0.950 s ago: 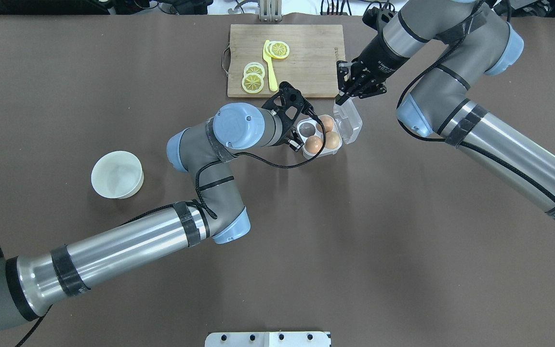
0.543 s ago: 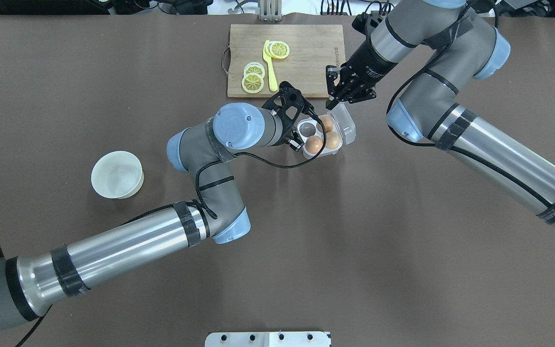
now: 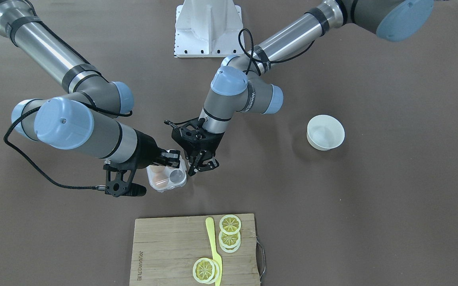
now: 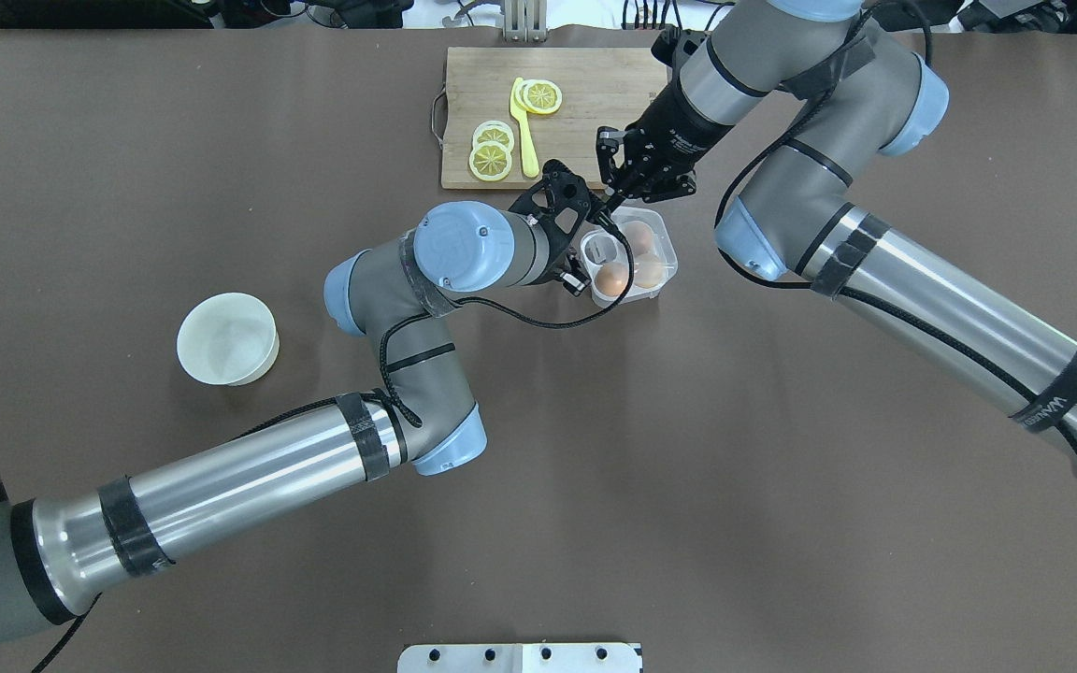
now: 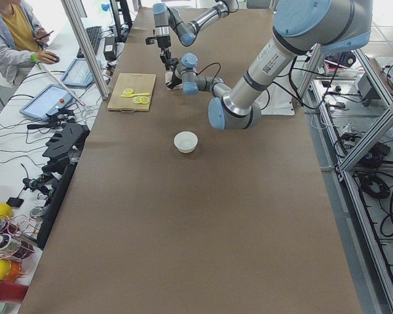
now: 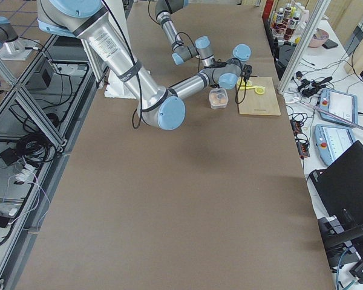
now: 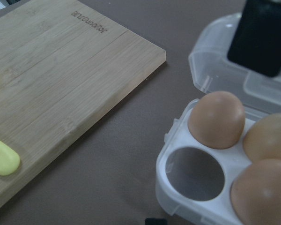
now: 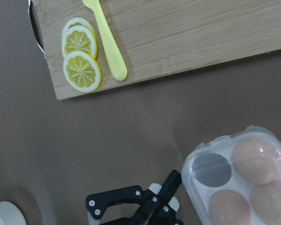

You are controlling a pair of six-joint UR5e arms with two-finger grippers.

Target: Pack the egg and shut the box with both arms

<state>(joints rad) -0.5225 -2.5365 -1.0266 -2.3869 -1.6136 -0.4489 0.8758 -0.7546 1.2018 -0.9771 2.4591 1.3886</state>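
I had the left gripper (image 3: 203, 169), spread wide, left of the box (image 4: 602, 250) to brace it, the egg (image 4: 613, 278) seated inside, while the right gripper (image 4: 615, 192), pinched narrow, bore on the far edge of the lid (image 7: 215, 51).

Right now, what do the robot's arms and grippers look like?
Both alike: the left arm and right arm are silver tubes with grey joints, light-blue caps, black bands and black cables. The left gripper and right gripper are black, two-fingered.

You have a clear, glossy plastic box (image 4: 601, 250) with smooth matt eggs (image 7: 215, 119); beside it, a grained wooden board (image 4: 595, 93) on a matt table (image 4: 688, 467).
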